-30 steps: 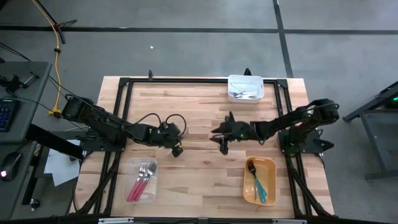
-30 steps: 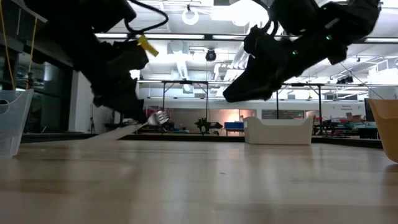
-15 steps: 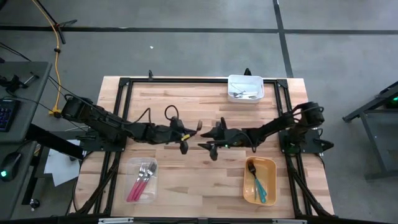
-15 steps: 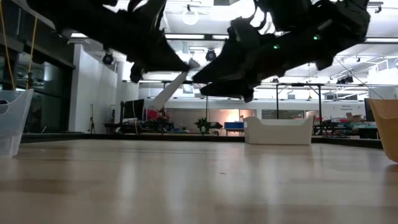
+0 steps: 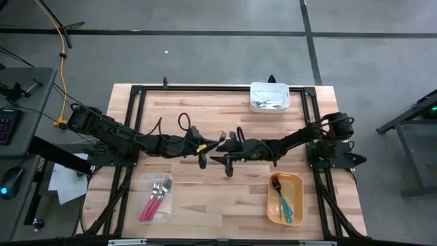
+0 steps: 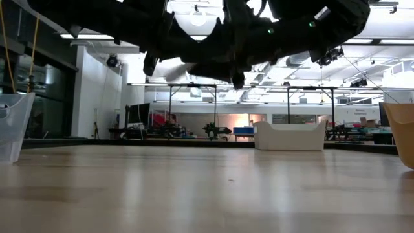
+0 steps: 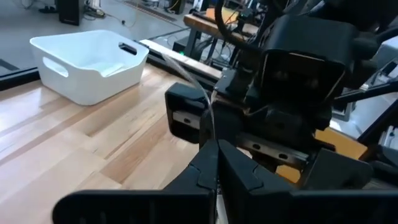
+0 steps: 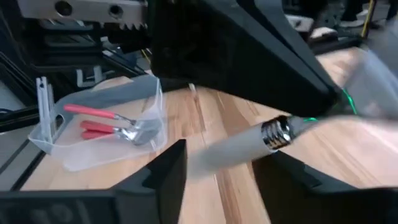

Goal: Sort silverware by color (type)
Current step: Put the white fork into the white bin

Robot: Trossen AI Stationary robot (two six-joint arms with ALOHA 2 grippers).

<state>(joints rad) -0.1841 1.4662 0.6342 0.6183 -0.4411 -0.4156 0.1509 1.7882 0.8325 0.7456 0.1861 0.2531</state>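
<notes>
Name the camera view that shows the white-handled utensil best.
The right wrist view: the white-handled utensil fills it, pale handle and metal collar up close. The left wrist view shows it edge-on as a thin strip above the left pincer. The high view gives a small pale sliver between both pincers; the low view, a blur.

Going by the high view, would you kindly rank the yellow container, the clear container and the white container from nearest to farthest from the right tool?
From the right tool, mid-table:
1. Yellow container, toward the front right corner.
2. White container at the back edge and clear container at the front left: too close to call.
</notes>
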